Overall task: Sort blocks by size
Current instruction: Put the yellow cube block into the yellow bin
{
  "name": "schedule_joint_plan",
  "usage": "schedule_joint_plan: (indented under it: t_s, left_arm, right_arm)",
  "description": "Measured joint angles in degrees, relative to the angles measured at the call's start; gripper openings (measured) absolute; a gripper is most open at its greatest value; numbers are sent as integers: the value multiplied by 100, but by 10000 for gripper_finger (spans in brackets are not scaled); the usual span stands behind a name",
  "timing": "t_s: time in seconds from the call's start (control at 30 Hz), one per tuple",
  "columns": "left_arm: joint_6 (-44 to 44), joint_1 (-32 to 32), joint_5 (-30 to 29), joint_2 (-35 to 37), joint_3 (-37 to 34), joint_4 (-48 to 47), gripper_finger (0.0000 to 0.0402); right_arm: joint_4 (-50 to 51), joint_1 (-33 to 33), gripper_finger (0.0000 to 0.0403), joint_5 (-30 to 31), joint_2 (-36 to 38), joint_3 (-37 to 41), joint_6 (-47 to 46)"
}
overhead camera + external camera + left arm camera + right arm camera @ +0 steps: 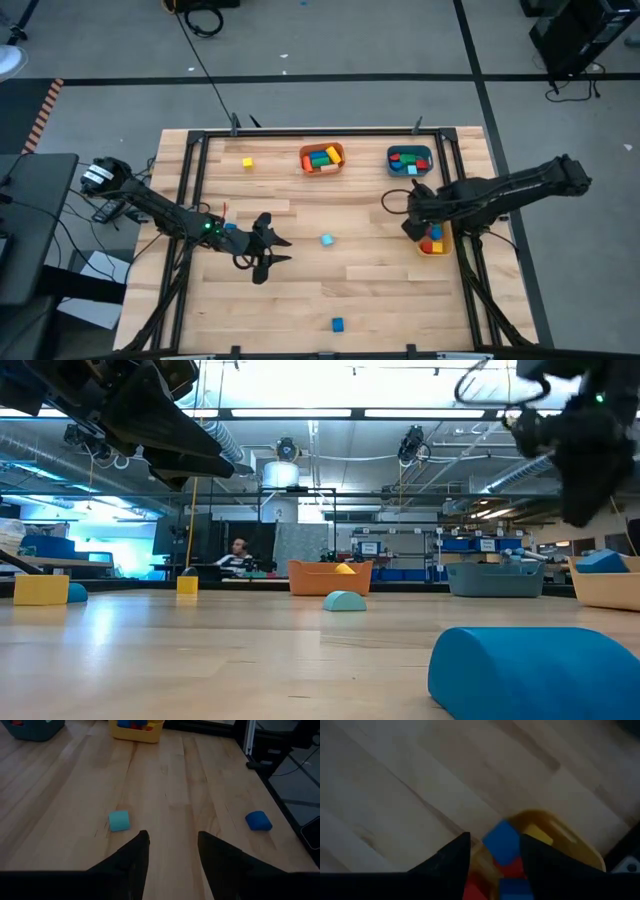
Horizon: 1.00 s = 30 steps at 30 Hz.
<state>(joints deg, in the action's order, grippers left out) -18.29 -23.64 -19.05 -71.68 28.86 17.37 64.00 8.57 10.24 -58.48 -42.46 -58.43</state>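
My left gripper (283, 250) is open and empty over the table's middle left, with a light blue block (327, 240) (119, 820) lying on the wood just beyond its fingertips. A blue block (338, 324) (258, 820) lies near the front edge. A yellow block (247, 162) lies at the far left. My right gripper (412, 226) (495, 851) is open above the yellow bin (434, 244). A blue block (502, 843) shows between its fingertips, on top of the red and blue blocks in that bin.
An orange bin (322, 158) and a teal bin (410, 160), both holding several blocks, stand at the far edge. A black frame rail (190, 200) runs along the table's left, right and far sides. The light blue block lies between the two arms.
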Motion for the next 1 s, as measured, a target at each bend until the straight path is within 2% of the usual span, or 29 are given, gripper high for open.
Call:
schedule_joint_plan:
  t_s: [0.23, 0.43, 0.57, 0.8, 1.0]
  left_arm:
    - [1, 0, 2, 0, 0, 44, 176]
    - [1, 0, 1, 0, 0, 153, 176]
    - [2, 0, 2, 0, 0, 217, 176]
    - [-166, 0, 1, -2, 0, 259, 176]
    - [-321, 2, -378, -2, 0, 203, 188]
  right_arm:
    - [-425, 393, 174, 886, 9, -347, 13]
    - [-1595, 893, 175, 1604, -107, -329, -19]
    - [-2689, 1245, 172, 2254, -279, -157, 348]
    - [-4161, 1692, 171, 2594, -955, 156, 711]
    - [-4885, 1853, 168, 2723, -1854, 186, 807]
